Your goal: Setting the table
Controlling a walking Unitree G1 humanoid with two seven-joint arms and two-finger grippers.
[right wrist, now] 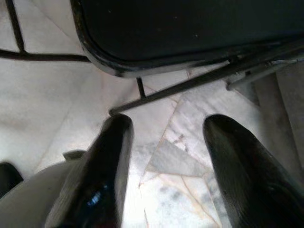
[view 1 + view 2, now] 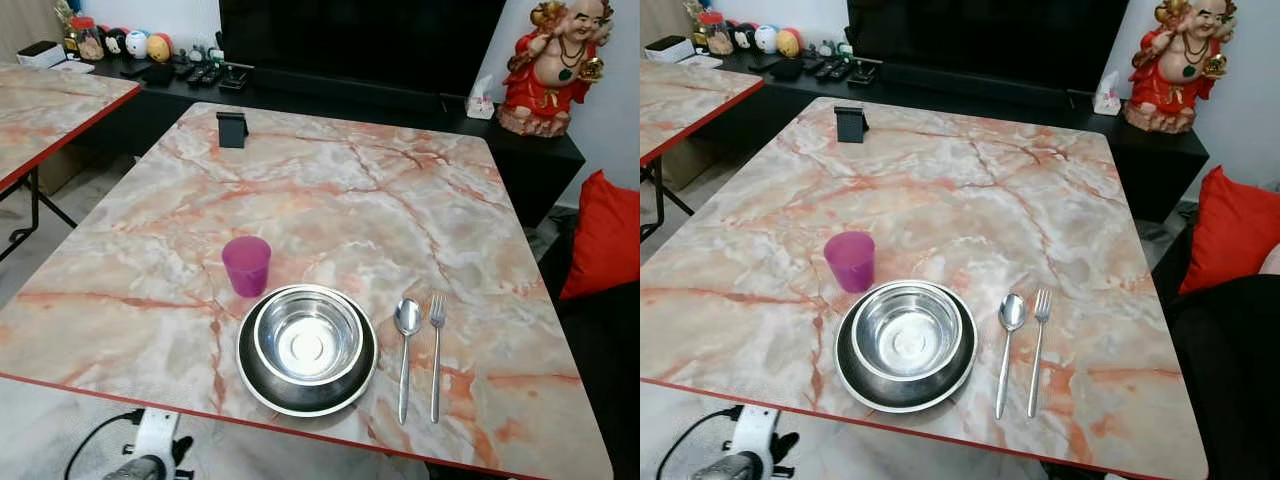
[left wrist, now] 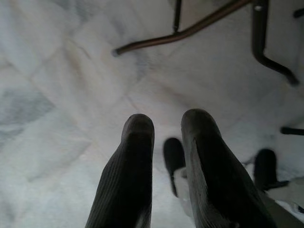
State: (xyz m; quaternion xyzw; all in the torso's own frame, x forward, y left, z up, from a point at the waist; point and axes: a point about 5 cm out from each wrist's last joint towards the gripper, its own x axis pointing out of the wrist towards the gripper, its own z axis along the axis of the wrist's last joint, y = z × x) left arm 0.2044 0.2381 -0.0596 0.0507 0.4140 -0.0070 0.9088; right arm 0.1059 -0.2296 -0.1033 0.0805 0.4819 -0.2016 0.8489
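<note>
On the marble-patterned table [image 2: 330, 200] near its front edge sits a steel bowl [image 2: 307, 337] inside a dark round plate [image 2: 262, 378]. A purple cup [image 2: 246, 265] stands just behind the plate's left side. Right of the plate lie a spoon [image 2: 405, 340] and a fork [image 2: 436, 345], side by side, handles toward me. Both arms hang below the table. My left gripper [image 3: 167, 126] points at the white tiled floor, fingers a little apart and empty. My right gripper [image 1: 167, 130] hangs open over the floor beside a dark chair seat [image 1: 190, 28].
A small black phone stand [image 2: 232, 128] is at the table's far edge. A second marble table [image 2: 40, 110] stands at the left. A dark cabinet [image 2: 300, 95] with a red statue [image 2: 552, 65] lies behind. A red cushion [image 2: 605, 240] is at the right.
</note>
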